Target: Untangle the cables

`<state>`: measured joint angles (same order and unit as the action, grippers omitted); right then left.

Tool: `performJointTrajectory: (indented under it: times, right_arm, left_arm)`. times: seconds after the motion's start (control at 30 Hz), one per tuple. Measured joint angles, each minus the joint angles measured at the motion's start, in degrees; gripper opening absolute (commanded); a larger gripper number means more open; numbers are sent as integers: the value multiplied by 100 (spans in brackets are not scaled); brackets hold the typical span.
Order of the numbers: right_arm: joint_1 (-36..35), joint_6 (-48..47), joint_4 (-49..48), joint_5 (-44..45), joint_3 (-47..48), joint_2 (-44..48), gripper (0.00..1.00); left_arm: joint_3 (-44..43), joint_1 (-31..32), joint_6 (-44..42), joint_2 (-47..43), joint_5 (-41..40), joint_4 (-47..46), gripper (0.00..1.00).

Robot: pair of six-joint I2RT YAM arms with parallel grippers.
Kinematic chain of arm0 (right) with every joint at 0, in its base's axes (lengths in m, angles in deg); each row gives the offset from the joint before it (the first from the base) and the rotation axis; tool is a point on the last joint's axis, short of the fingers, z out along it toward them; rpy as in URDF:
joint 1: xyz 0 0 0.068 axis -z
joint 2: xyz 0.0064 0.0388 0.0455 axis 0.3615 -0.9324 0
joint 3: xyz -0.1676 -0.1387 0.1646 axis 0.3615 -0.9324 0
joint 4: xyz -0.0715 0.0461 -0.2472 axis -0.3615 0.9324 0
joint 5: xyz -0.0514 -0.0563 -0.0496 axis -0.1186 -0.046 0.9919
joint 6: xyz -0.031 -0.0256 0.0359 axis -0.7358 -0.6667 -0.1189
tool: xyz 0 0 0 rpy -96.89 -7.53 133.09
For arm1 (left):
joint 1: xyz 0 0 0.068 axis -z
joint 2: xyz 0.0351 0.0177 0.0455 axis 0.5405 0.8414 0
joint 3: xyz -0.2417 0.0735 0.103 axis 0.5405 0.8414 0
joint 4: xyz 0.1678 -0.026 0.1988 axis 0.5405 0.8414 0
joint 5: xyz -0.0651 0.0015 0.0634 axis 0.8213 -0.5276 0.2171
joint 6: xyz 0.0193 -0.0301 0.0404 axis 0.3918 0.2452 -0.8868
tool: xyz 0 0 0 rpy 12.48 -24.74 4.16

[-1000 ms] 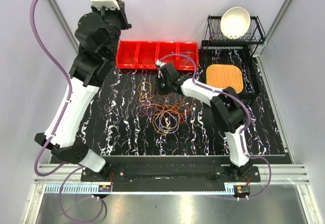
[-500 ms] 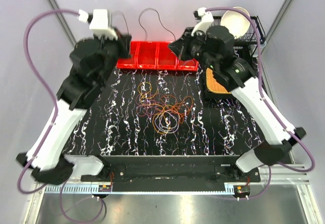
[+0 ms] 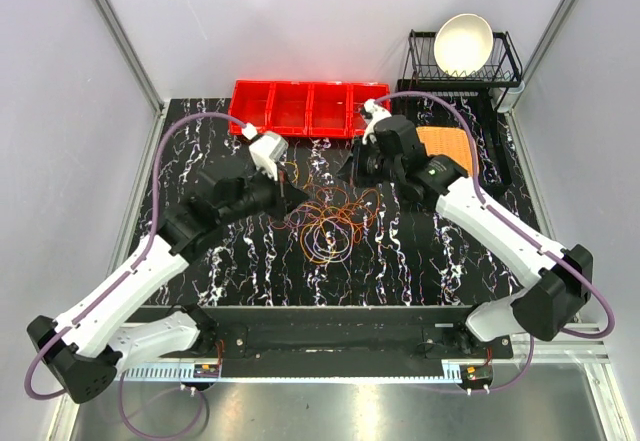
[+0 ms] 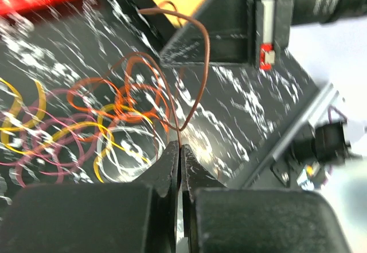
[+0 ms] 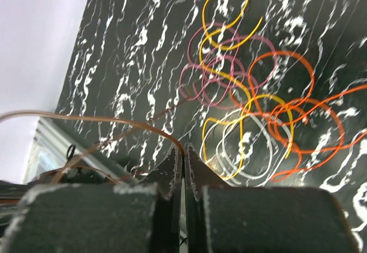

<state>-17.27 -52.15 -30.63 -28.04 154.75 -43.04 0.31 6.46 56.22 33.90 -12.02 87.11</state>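
Note:
The cables [image 3: 325,226] lie in a loose tangle of orange, yellow, pink and whitish loops on the black marbled table; they also show in the right wrist view [image 5: 252,109] and in the left wrist view [image 4: 86,132]. My left gripper [image 3: 296,199] hangs over the tangle's left edge, my right gripper [image 3: 347,172] over its far edge. The left gripper [image 4: 180,148] is shut on a thin brown cable [image 4: 198,63] that arches up from its tips. The right gripper [image 5: 183,148] is shut on the same kind of brown cable [image 5: 114,120], which curves off to the left.
A red tray of bins [image 3: 300,108] stands behind the tangle. At the back right is a black dish rack [image 3: 505,56] holding a white bowl [image 3: 463,43]. In front of it lies an orange mat [image 3: 450,146] on a black tray, partly under the right arm.
The left arm has come down from high at the back, and the right arm has risen. The grippers are now closer together.

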Motion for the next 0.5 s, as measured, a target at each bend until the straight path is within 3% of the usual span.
performJointTrajectory:
  times: [0.33, 0.5]
  right_arm:
    - [0, 404, -457, -581, -402, 568, 0]
    - [0, 529, -597, -763, -632, 603, 0]
  left_arm:
    - [435, 92, 70, 212, -151, -562, 0]
    - [535, 92, 83, 245, -258, -721, 6]
